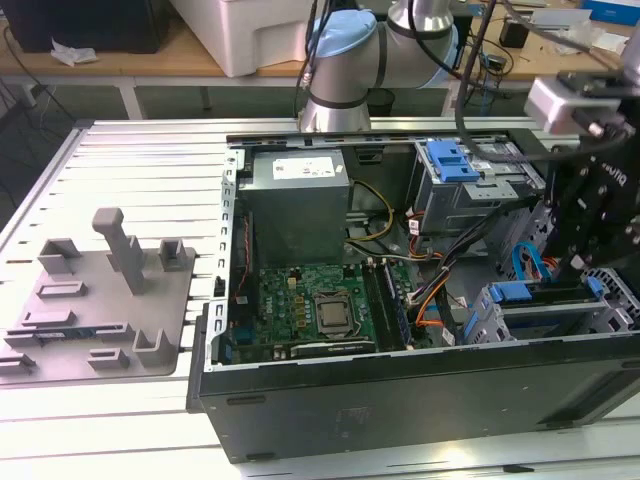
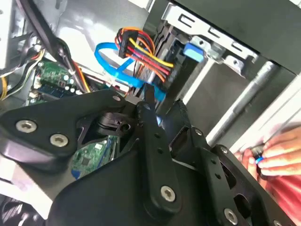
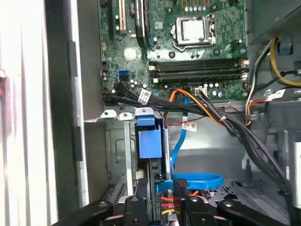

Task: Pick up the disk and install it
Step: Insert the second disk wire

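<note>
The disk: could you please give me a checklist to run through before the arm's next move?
1. Computer case open on top: ok, the motherboard and bays are exposed.
2. End effector at the drive bay: ok, it hangs just above the disk at the exterior view's right.
3. Disk fully seated in the bay: cannot tell, its blue frame shows but its depth does not.
4. Blue data cable out of the way: not ok, it loops right beside the end effector.
5. People clear of the arm: not ok, a person's hand appears close by in the second wrist view.
</note>
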